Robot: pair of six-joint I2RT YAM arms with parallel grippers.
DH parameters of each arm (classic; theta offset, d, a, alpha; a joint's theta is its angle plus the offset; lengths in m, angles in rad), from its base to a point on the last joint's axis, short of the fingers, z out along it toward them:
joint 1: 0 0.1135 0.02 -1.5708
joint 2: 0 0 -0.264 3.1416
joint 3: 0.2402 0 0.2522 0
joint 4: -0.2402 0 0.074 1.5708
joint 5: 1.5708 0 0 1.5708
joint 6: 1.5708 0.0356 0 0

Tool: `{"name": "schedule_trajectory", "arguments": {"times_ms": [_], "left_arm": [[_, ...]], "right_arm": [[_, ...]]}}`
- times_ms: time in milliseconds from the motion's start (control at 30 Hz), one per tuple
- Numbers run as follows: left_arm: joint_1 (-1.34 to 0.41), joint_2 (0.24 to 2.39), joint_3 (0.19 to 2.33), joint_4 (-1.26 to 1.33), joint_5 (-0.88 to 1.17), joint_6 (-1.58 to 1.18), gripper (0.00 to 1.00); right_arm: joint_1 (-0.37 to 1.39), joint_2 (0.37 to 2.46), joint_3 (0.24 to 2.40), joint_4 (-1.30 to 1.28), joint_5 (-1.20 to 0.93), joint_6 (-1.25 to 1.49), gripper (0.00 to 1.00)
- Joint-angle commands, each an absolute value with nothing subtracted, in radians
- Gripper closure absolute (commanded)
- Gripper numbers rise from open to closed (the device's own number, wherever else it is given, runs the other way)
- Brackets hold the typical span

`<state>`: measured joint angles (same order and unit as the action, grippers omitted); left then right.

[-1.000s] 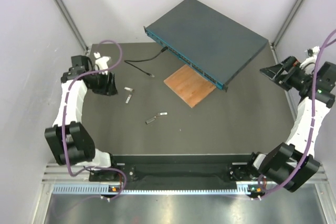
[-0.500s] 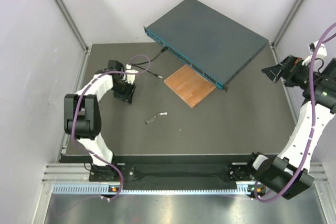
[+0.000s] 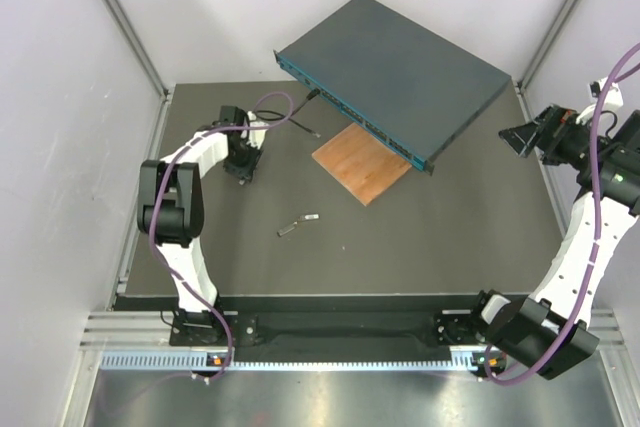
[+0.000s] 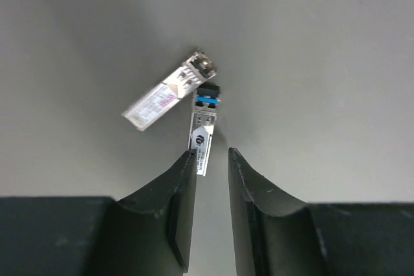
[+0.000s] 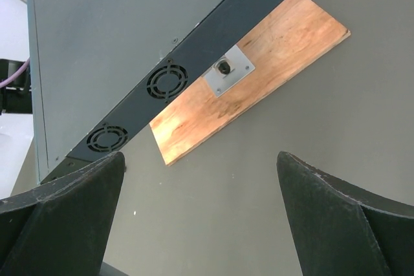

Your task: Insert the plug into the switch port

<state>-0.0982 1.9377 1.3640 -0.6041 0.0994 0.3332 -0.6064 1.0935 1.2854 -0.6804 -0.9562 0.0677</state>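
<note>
Left pincer [image 4: 211, 154], jaws narrowly apart, straddles a loose grey module [image 4: 202, 135], probably to pinch it. The plug [image 3: 314, 134] lies right, before the switch port [image 3: 345, 112]. Right pincer [image 5: 200, 157] gapes, waiting.

**Layout relative to the wooden board [image 3: 362, 163].** The network switch [image 3: 400, 72] stood behind the board, its front edge overlapping the board's rear. The cable [image 3: 290, 119] lay left of the board, with the plug [image 3: 316, 134] near the board's left corner. Farther left, two small modules [image 4: 165, 92] lay just beside each other under the left gripper [image 4: 211, 153]. Other loose pieces [image 3: 298, 224] lay before the board, leftward.
</note>
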Motion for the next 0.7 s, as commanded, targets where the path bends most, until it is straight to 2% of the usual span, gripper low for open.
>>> {"name": "schedule_trajectory", "arguments": {"times_ms": [0,333,667], "left_arm": [[-0.101,1.954,1.376,-0.588,0.057,0.330,0.69],[-0.095,1.868,1.401,-0.712,0.178,0.437,0.67],[-0.083,1.934,1.476,-0.700,0.179,0.454,0.56]], "right_arm": [[-0.607,1.094,1.336,-0.647,-0.982,0.064,0.00],[-0.607,1.094,1.335,-0.646,-1.005,0.055,0.00],[-0.603,1.098,1.321,-0.595,-1.022,0.092,0.01]]}}
